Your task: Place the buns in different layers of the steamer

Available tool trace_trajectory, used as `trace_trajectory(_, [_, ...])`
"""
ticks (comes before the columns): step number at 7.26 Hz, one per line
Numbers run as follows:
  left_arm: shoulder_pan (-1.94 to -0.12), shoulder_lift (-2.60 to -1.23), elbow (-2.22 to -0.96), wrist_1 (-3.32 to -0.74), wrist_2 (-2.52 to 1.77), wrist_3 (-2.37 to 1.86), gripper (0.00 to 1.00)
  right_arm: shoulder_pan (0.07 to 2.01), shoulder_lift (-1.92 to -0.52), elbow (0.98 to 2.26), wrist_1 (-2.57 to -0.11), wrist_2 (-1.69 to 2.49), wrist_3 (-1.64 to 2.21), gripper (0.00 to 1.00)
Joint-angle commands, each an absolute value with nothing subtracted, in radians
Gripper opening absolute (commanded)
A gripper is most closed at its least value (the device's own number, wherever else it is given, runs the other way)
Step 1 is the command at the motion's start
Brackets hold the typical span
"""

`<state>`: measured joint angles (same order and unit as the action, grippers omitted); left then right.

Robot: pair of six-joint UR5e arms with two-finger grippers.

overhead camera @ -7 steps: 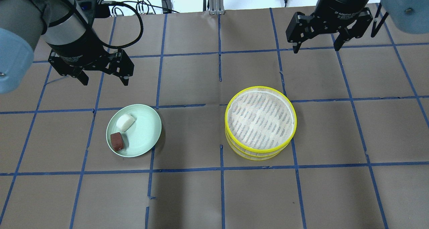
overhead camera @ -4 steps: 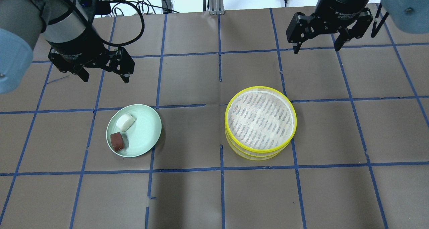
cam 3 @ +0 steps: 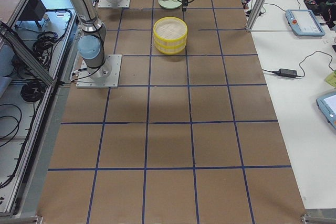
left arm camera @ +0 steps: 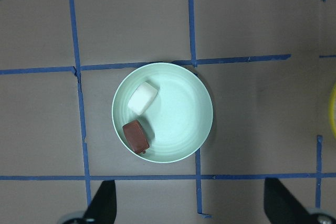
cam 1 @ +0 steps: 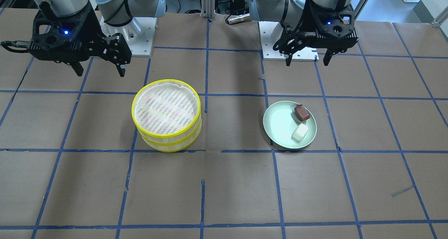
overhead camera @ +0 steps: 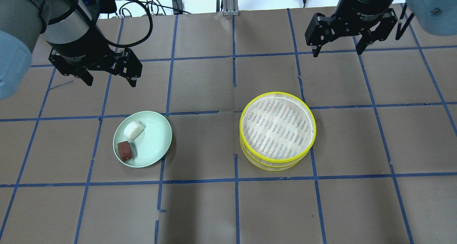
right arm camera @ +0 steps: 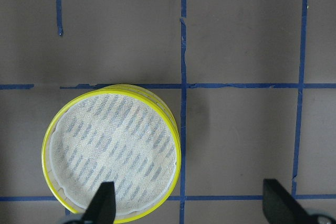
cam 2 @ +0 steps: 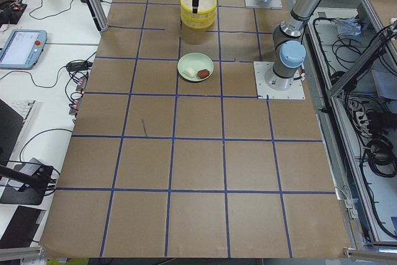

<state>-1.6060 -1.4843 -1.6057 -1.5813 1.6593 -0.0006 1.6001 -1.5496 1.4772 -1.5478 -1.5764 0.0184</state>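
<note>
Left gripper (overhead camera: 111, 82) hangs open and empty, nearer the robot-side edge than the plate (overhead camera: 162, 137). Right gripper (overhead camera: 336, 53) is open too, short of the steamer (overhead camera: 278, 93). White bun (overhead camera: 133, 130) and brown bun (overhead camera: 125, 150) sit just beside each other on the plate, mid-desk. Best to come straight down, straddling one bun only. Table (overhead camera: 200, 208) is brown paper with a blue tape grid.

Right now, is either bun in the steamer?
No; the white bun and brown bun both lie on the green plate, not the steamer.

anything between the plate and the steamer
No, bare: only the table and its blue tape lines lie between plate and steamer, as the overhead view shows.
</note>
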Motion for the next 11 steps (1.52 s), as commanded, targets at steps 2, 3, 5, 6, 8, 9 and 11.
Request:
trace_trajectory(2, [-1.606,-1.483,-1.612,-1.582,1.66,-0.005,1.0,1.601,-1.551,1.477,-1.548,-1.575,0.018,1.0])
trace_trajectory(3, [-1.606,-1.483,-1.612,-1.582,1.66,-0.005,1.0,1.6,-1.551,1.477,-1.548,-1.575,0.018,1.0])
trace_trajectory(5, [-1.606,-1.483,-1.612,-1.585,1.661,-0.005,1.0,1.601,-1.551,1.477,-1.548,-1.575,0.018,1.0])
trace_trajectory(6, [-1.606,-1.483,-1.618,-1.586,1.66,-0.003,1.0,1.601,-1.551,1.477,-1.548,-1.575,0.018,1.0])
trace_trajectory(8, [-1.6,-1.496,-1.621,-1.579,1.658,0.005,1.0,1.6,-1.551,1.477,-1.548,-1.575,0.018,1.0])
trace_trajectory(9, [-1.598,-1.497,-1.62,-1.574,1.654,0.005,1.0,1.6,-1.551,1.477,-1.549,-1.575,0.018,1.0])
trace_trajectory(11, [-1.597,-1.497,-1.621,-1.578,1.658,0.006,1.0,1.601,-1.551,1.477,-1.551,-1.575,0.018,1.0])
